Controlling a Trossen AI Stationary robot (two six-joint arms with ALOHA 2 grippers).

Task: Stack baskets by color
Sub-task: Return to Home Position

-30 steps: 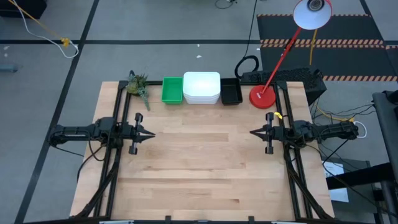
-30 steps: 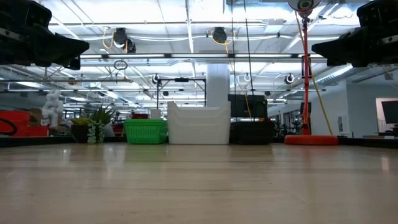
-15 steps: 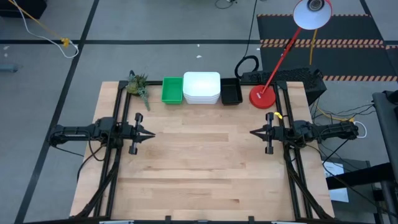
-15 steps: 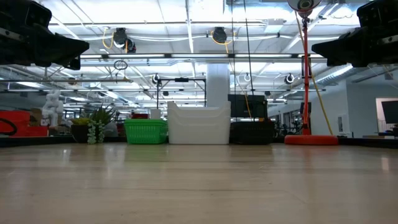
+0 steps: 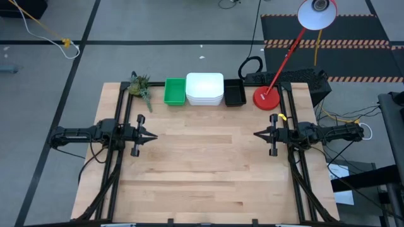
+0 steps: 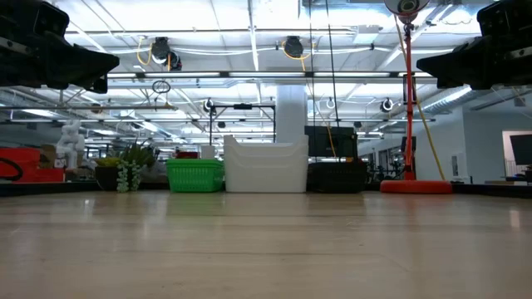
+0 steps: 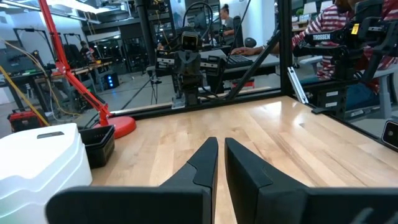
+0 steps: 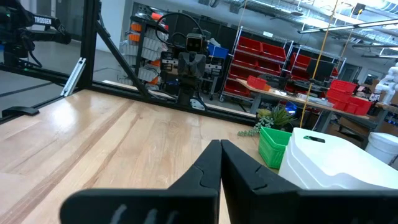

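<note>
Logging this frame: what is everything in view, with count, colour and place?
green baskets: one pile (number nested unclear), bright green, far edge of the table, left of the white ones
white baskets: one stack, white, middle of the row
black baskets: one pile, black, right of the white ones
plant: one, green, left end of the row
lamp: one, red base and arm with a white head, right end of the row
table: one, light wood
people: at least two, beyond the table; one wears a striped top
left tool: one, dark, shut, empty, at the table's left side
right tool: one, dark, shut, empty, at the table's right side
</note>
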